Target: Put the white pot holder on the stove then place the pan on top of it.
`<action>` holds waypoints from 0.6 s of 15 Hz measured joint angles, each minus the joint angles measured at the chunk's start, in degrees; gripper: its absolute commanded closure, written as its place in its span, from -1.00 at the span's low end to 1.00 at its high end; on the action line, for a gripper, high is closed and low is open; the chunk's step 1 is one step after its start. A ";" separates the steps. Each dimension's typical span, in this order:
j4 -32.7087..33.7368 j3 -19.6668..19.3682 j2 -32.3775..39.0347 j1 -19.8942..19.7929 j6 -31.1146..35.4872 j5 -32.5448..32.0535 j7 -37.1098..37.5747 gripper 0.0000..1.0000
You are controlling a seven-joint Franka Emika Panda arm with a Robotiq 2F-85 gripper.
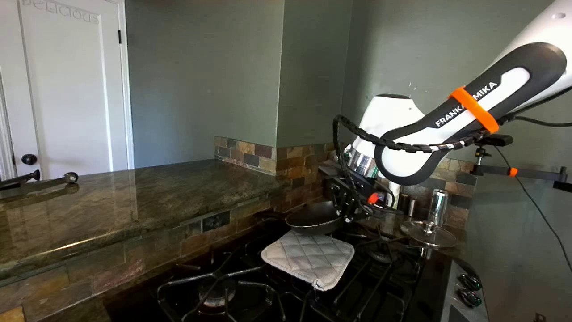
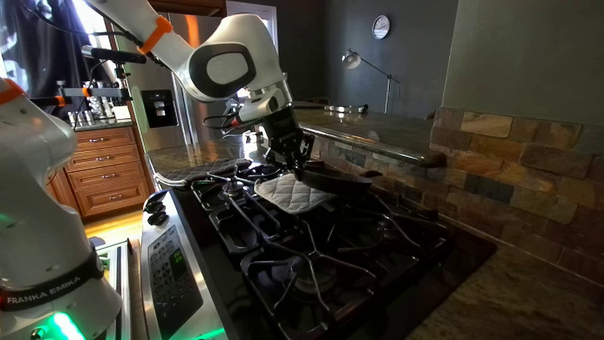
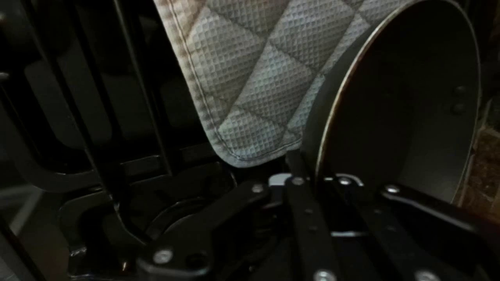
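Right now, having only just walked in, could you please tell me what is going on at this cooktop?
A Franka Emika Panda arm is handling a dark frying pan, with its Robotiq gripper closed on the rim. The quilted white pot holder already lies on the gas cooktop. The pan is at the pot holder's edge, hiding part of it in the wrist view, but not yet centered on top; whether the two touch, I cannot tell.

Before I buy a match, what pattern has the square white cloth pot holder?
The pot holder has quilted diamonds, clearest in the wrist view.
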 measured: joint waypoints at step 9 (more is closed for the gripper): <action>-1.34 0.59 -3.19 2.31 0.00 0.08 0.73 0.96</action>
